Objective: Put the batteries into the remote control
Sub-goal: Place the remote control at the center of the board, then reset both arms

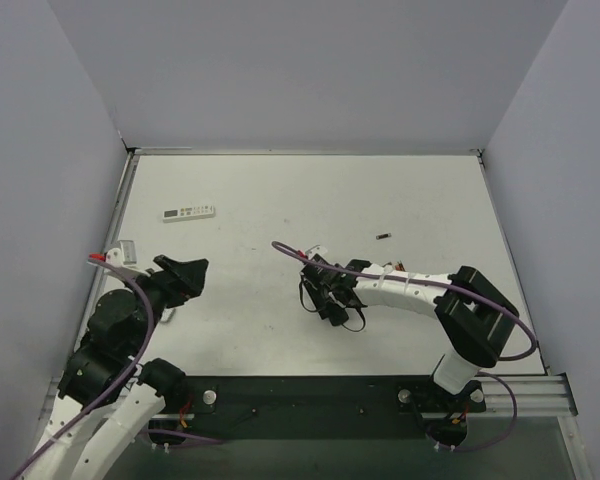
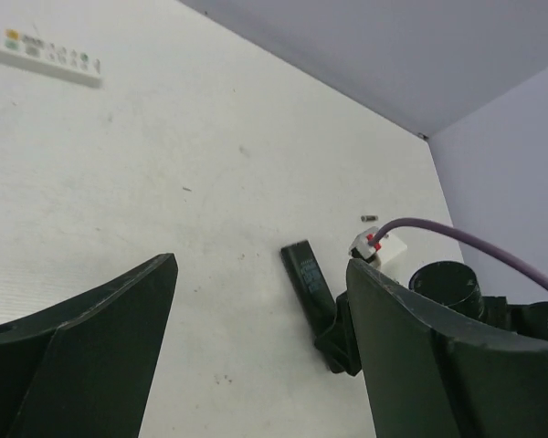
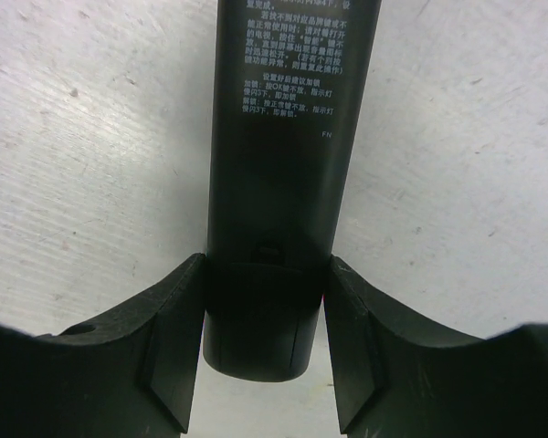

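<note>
The black remote control (image 3: 288,137) lies on the white table with its printed back side up. My right gripper (image 3: 265,310) is shut on its near end, one finger on each long edge. In the left wrist view the remote control (image 2: 307,272) lies past my right finger, held by the right gripper (image 2: 342,333). My left gripper (image 2: 263,265) stands wide open above the table with nothing between its fingers. In the top view the left gripper (image 1: 185,272) is well left of the right gripper (image 1: 332,298). One tiny dark battery (image 1: 383,236) lies alone on the table beyond the right arm, and the left wrist view shows this battery (image 2: 369,217) too.
A long white remote (image 1: 187,212) lies at the back left, and the left wrist view shows this white remote (image 2: 41,57) too. A small pale object (image 1: 128,247) lies by the left wall. Grey walls close the table on three sides. A purple cable (image 1: 290,250) loops over the right wrist.
</note>
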